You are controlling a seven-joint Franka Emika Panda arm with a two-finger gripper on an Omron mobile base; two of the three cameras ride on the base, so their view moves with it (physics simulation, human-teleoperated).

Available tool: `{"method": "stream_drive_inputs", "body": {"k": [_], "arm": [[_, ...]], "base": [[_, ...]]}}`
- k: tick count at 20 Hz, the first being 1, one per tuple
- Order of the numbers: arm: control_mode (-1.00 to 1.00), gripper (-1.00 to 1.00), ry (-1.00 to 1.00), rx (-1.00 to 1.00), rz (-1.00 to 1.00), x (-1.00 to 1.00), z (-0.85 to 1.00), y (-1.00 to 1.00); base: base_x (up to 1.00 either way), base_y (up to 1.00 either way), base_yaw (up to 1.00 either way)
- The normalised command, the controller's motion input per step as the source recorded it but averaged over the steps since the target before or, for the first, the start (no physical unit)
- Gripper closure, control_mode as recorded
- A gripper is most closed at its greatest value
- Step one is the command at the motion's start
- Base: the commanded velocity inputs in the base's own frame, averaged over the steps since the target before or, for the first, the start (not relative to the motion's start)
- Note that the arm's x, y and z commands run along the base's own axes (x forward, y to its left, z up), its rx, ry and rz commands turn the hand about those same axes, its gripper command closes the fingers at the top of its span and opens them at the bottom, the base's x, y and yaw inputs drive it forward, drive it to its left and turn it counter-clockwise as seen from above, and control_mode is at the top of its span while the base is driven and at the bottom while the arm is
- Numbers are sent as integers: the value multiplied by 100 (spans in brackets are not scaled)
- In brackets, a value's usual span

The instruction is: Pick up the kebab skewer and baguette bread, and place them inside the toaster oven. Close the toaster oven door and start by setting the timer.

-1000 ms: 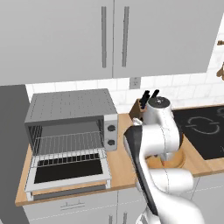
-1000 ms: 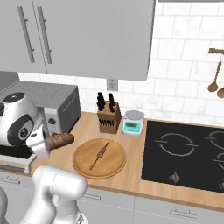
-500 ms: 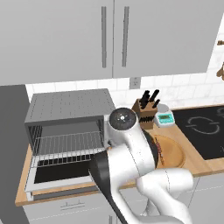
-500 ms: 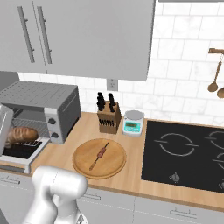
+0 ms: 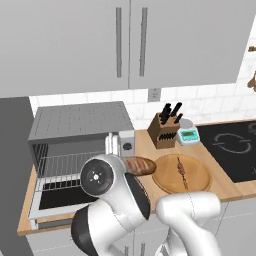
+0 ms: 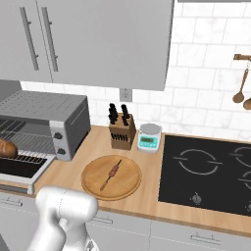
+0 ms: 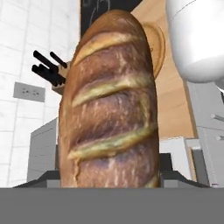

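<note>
My gripper: clamped on the baguette bread (image 7: 109, 100) — loaf up off the counter, in front of the toaster oven (image 5: 80, 135).
Door (image 5: 55, 197): dropped open.
Kebab skewer (image 6: 112, 174): lying on my round board (image 6: 127, 188).

You are looking at a home kitchen: wall cabinets (image 6: 98, 39), wooden counter (image 6: 147, 188), black hob (image 6: 211, 171), knife block (image 6: 121, 132), toaster oven (image 6: 44, 122), tiled wall (image 6: 206, 73).

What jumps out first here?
The baguette bread looms right in front of the hand camera, carried near the open toaster oven, whose door is dropped flat. The kebab skewer lies alone on the round wooden board beside the cooktop.
</note>
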Motion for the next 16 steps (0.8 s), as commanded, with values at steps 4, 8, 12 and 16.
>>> {"method": "stream_drive_inputs", "body": {"k": [4,8,12,16], "arm": [[-100,100,-5,5,0,63,-9,33],[-100,100,0,5,3,75,-7,50],[-100,100,1,1,0,51,-20,65],[-100,100,0,6,-8,56,-17,22]], "base": [[0,0,0],[0,0,0],[0,0,0],[0,0,0]]}}
